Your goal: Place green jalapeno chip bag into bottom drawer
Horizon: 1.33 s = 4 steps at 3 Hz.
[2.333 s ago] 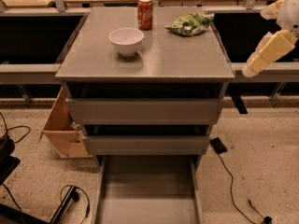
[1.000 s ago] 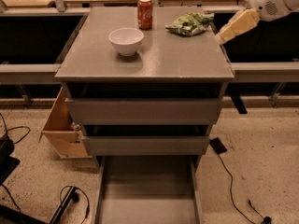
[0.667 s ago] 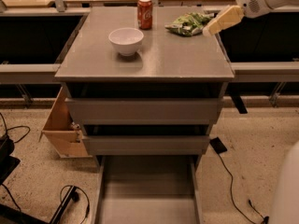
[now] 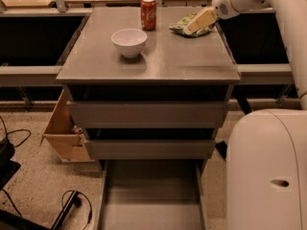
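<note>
The green jalapeno chip bag (image 4: 182,24) lies on the grey cabinet top (image 4: 153,56) at the back right. My gripper (image 4: 197,23) reaches in from the right and sits right over the bag, covering most of it. The bottom drawer (image 4: 151,195) is pulled out toward the camera at the foot of the cabinet, its flat grey floor bare. The two grey drawers above it are shut.
A white bowl (image 4: 129,41) and a red soda can (image 4: 148,14) stand on the cabinet top to the left of the bag. A tan wooden box (image 4: 64,128) sits at the cabinet's left side. My white arm base (image 4: 266,171) fills the lower right. Cables (image 4: 72,205) lie on the floor.
My gripper has moved left from beyond the cabinet's right edge to over the chip bag. The arm base now shows large at the lower right. The bag, bowl and can have not moved.
</note>
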{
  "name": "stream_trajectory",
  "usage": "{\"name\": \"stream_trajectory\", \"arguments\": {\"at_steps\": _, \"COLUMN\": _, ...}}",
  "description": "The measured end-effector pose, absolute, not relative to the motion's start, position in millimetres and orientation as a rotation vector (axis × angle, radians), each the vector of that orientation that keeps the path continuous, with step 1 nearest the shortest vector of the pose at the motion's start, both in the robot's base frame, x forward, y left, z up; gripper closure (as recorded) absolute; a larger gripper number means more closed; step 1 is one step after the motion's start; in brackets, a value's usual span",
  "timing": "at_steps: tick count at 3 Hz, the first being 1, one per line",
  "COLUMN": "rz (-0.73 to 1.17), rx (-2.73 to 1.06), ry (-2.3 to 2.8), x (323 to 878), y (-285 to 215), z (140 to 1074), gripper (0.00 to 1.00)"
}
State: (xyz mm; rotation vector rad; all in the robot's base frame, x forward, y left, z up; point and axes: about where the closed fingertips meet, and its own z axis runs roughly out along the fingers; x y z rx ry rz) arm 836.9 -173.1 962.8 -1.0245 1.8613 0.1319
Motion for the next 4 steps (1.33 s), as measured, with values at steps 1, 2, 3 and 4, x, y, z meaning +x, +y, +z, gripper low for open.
{"name": "stream_trajectory", "arguments": {"at_steps": 1, "rz": 0.135, "rx": -1.013, "ry": 1.858, "x": 846.0, "y": -169.0, "z": 956.2, "gripper": 0.00}}
{"name": "stream_trajectory", "arguments": {"at_steps": 2, "rz": 0.098, "rx": -0.996, "ry": 1.832, "x": 888.4, "y": -143.1, "z": 938.6, "gripper": 0.00}}
{"name": "stream_trajectory", "arguments": {"at_steps": 3, "rz": 0.073, "rx": -0.989, "ry": 1.821, "x": 910.0, "y": -126.9, "z": 926.2, "gripper": 0.00}}
{"name": "stream_trajectory", "arguments": {"at_steps": 4, "rz": 0.038, "rx": -0.956, "ry": 1.850, "x": 926.1, "y": -125.7, "z": 908.5, "gripper": 0.00}}
